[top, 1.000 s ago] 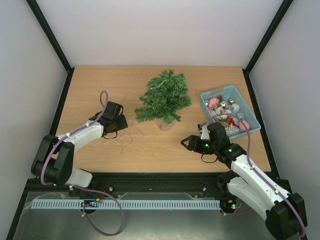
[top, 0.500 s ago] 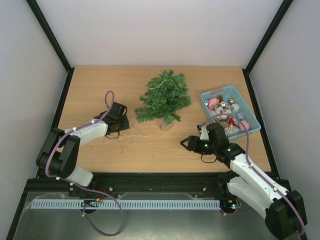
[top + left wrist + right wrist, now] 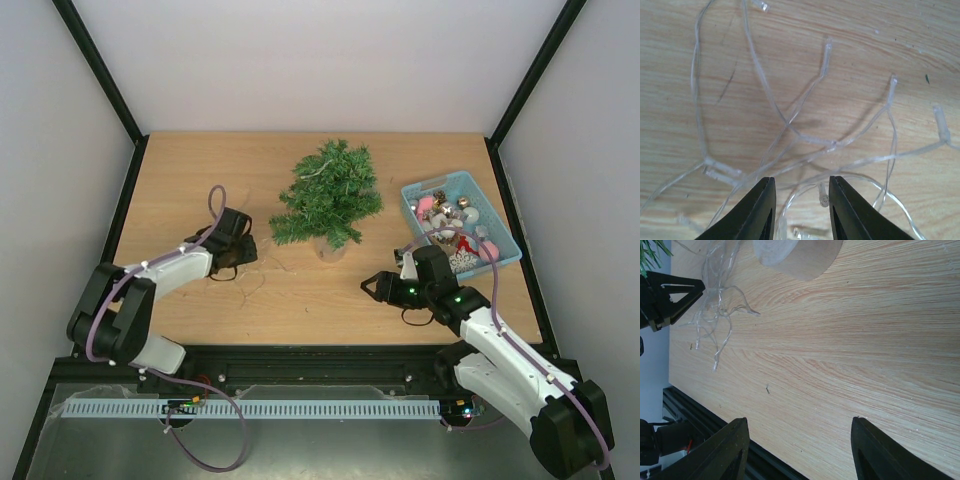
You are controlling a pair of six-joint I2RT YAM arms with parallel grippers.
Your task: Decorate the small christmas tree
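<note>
The small christmas tree [image 3: 328, 195] stands at the table's middle back on its brownish round base [image 3: 796, 257]. A clear string of lights [image 3: 805, 140] lies tangled on the wood left of the tree [image 3: 250, 275]. My left gripper [image 3: 240, 252] hangs low over this string, jaws partly open, with strands and a small bulb [image 3: 823, 196] between the fingertips [image 3: 801, 187]. My right gripper [image 3: 376, 287] is wide open and empty over bare wood [image 3: 800, 425], front right of the tree.
A light-blue plastic basket [image 3: 428, 189] of ornaments sits at the right, just behind my right arm. The table's black front rail [image 3: 705, 432] runs close under the right gripper. Black frame posts stand at the back corners.
My left gripper has shifted slightly right and down toward the light string. The right arm has stayed in place.
</note>
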